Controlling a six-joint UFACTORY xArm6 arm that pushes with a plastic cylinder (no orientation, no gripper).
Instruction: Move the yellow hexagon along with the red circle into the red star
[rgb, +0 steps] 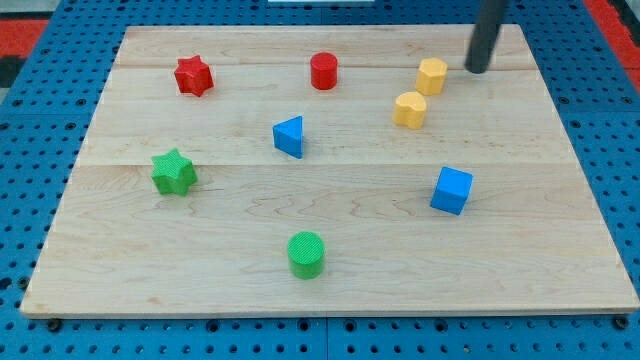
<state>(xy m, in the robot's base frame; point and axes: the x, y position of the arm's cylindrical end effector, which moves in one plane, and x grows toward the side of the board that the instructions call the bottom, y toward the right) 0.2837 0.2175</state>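
Pale wooden board (560, 250) on a blue pegboard bench fills the view, with 8 small blocks scattered on it. My tip (478, 70) is a bare dark rod end, no jaws to open or close and holding nothing; it rests on the board near the view's top right corner. Just to its left and slightly lower sits the yellow hexagon (432, 75), close but with a sliver of board showing between them, so I judge no contact yet. A little further down-left from my tip lies the yellow heart (409, 109), just beside the hexagon.

Further left of my tip, at about the same height, stands the red circle (323, 71), well apart from the hexagon. Far left again is the red star (193, 75), the goal, roughly on 1 line with the circle and hexagon. Below that line, away from my tip, are the blue triangle (289, 136), the blue cube (451, 190), the green star (173, 172) and the green circle (306, 254).

Progress, as I judge it: nothing is delivered. The hexagon is unmoved from the right side, the circle is apart from both it and the star; the whole leftward push remains, and my tip is on the correct side to start it.

The rod's upper part is cut off by the view's top edge, and the arm is out of sight.
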